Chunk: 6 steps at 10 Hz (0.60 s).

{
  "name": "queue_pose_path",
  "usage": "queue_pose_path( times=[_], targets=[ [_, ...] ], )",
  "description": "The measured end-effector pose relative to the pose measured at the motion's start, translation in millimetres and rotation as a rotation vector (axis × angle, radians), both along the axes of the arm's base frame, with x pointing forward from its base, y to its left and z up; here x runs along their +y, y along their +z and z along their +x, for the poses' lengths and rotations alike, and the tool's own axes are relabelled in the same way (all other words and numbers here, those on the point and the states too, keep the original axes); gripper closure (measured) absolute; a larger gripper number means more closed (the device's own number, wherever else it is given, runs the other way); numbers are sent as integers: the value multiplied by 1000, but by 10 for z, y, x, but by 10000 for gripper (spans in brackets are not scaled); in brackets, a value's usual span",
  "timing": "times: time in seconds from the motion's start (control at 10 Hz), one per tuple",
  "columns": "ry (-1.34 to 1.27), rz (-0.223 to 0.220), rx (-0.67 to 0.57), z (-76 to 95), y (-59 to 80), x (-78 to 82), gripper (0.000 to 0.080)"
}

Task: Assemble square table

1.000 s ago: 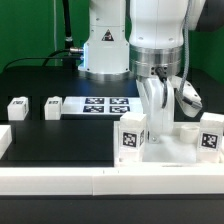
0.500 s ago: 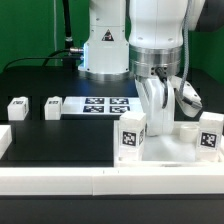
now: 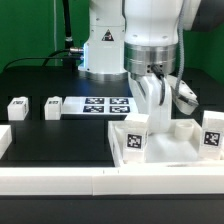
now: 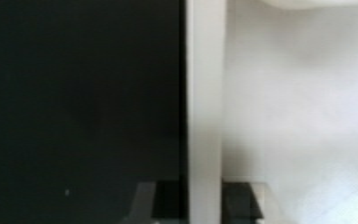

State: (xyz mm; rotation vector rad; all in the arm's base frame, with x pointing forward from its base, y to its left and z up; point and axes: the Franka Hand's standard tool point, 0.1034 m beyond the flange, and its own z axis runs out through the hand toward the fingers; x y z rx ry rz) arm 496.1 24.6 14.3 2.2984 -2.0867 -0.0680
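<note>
Change vs half a second ago: the large white plastic square slab (image 3: 168,150) has shifted. Its tagged corner block on the exterior view's left (image 3: 133,143) still stands upright. The tagged block on the exterior view's right (image 3: 212,134) is still in place at the slab's right. The gripper (image 3: 150,116) moved with it, so the arm is yawing or dragging the slab across the black table (image 3: 55,135), not just hovering.

My read for the task: this is a repositioning step, squaring the slab up or bracing it before leg insertion. It's not an assembly step yet.

Fingers: the wrist view shows a thin white wall running between the dark fingers (image 4: 163,203), and the exterior view shows them planted on the slab's far wall. I judge them clenched on that wall.

Slab location: front of the scene, right part of the exterior view, just behind the long white front rail (image 3: 60,181).

Pose: flat, recessed side up. It's square, so there's no real long axis. The near edge is now slightly skewed to the rail, with the near-left corner toward the camera.

I can't tell whether the two tagged blocks are seated legs. Two small white tagged block legs (image 3: 17,107) (image 3: 53,107) lie loose at the exterior view's left, beside the marker board (image 3: 105,105).
</note>
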Motion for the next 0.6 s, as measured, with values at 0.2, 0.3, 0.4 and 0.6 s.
queue_pose_path(
  times=[0.2, 0.3, 0.4, 0.6],
  targets=[
    [84, -8, 3, -34, 21, -271, 740],
    [121, -11, 11, -47, 6, -380, 740],
    [158, -12, 20, -59, -15, -460, 738],
    [167, -12, 18, -59, -9, -447, 738]
  ],
)
